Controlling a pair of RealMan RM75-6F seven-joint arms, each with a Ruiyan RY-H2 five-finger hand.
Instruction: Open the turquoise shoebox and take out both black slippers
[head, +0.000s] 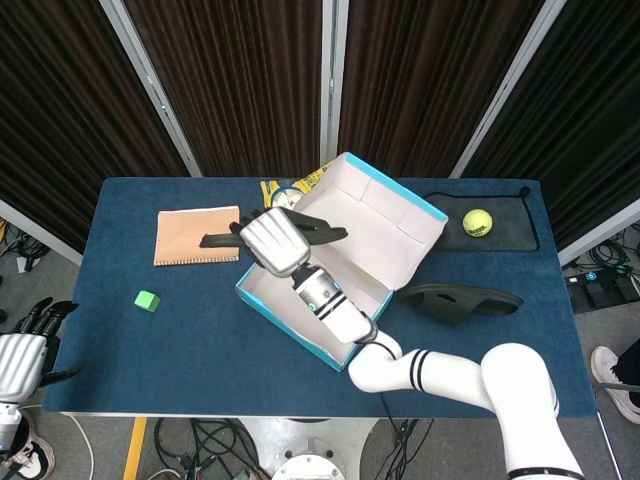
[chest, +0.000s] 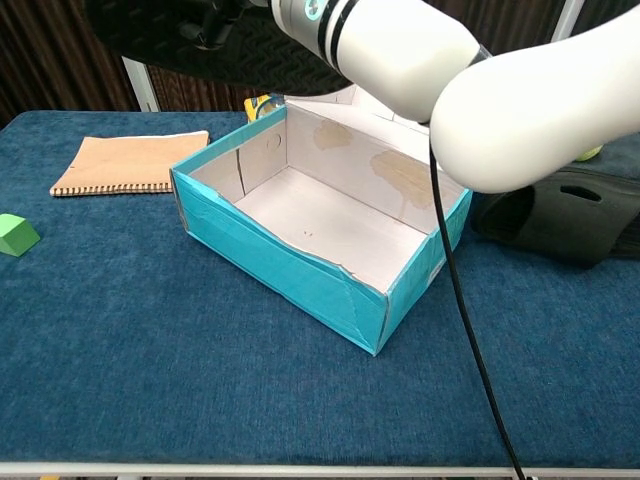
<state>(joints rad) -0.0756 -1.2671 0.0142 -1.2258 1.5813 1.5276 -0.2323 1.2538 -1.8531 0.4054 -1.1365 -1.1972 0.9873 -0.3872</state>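
Head view looks steeply down from high above the near table edge, taking in the whole blue table (head: 200, 320) and the curtains behind. Chest view sits low and close, facing across the table. Both share the turquoise shoebox (head: 300, 330) (chest: 290, 265), the tan notebook (head: 197, 236) (chest: 130, 162) and the green cube (head: 147, 300) (chest: 15, 234).

My right robot hand (head: 272, 242) grips a black slipper (head: 300, 229) above the left end of the open turquoise shoebox (head: 345, 258) at frame centre. The other slipper (head: 462, 300) lies on the desk (head: 200, 320) right of the box. My left robot hand (head: 22, 358) hangs at the lower left edge, holding nothing.
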